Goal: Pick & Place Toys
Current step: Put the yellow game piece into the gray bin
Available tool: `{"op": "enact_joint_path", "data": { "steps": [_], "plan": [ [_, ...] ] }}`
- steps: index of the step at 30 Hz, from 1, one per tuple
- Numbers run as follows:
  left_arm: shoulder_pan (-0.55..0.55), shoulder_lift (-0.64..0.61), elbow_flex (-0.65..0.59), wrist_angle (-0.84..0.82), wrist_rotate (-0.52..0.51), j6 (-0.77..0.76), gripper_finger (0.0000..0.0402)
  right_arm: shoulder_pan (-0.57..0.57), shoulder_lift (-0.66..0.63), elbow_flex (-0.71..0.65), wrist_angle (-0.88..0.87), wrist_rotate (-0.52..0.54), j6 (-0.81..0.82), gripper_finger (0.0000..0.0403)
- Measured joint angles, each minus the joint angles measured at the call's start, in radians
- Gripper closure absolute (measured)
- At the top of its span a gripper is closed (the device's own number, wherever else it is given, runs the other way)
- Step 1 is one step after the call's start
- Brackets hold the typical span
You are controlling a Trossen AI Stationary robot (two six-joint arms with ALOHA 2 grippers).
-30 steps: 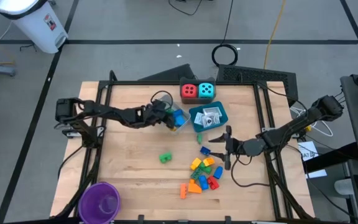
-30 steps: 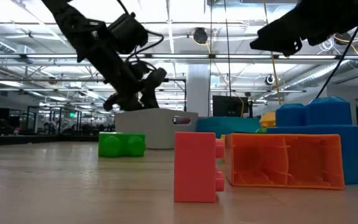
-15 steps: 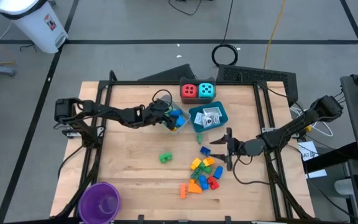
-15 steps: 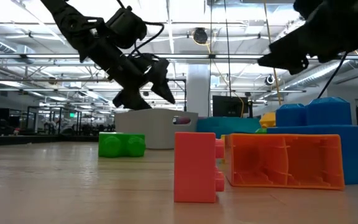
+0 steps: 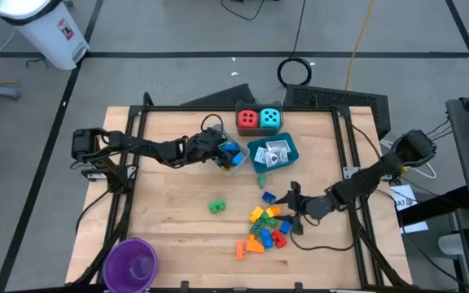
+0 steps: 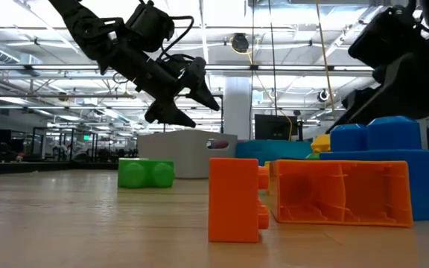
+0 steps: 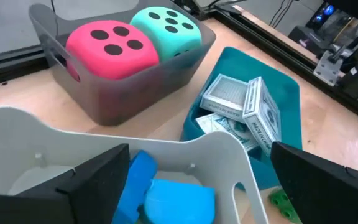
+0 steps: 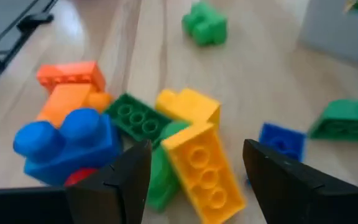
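The right end effector (image 5: pixel 287 213) is held low over the heap of bricks (image 5: pixel 265 228) on the tabletop (image 5: pixel 169 220), its fingers spread around nothing. A yellow brick (image 8: pixel 204 168) lies between them, leaning on a green brick (image 8: pixel 135 118) and close to a blue brick (image 8: pixel 67 140). A risk is judged here: two bricks may be pinched together, or the heap may be pushed apart when the fingers are lowered.

The left end effector (image 6: pixel 188 93) is held spread and empty above the white tray (image 7: pixel 104 162), where blue bricks (image 7: pixel 160 193) are lying. The tray rim may be struck if the arm is lowered carelessly.
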Motion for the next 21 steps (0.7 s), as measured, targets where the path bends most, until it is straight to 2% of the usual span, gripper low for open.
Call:
{"op": "enact_joint_path", "data": {
  "steps": [5, 13, 16, 21],
  "plan": [
    [0.0, 0.0, 0.0, 0.0, 0.0, 0.019, 0.0007, -0.007, 0.068, 0.005, 0.09, -0.03, -0.017, 0.0172],
    [0.007, 0.0, 0.0, 0.018, 0.003, 0.025, 0.0007, -0.035, 0.194, 0.006, 0.191, -0.032, -0.029, 0.0137],
    [0.008, 0.0, 0.0, 0.028, 0.002, 0.025, 0.0007, -0.047, 0.19, 0.006, 0.187, -0.046, -0.03, 0.0148],
    [0.008, 0.0, 0.0, 0.029, 0.002, 0.045, 0.0007, -0.052, 0.182, 0.006, 0.171, -0.113, -0.059, 0.0197]
  ]
}}
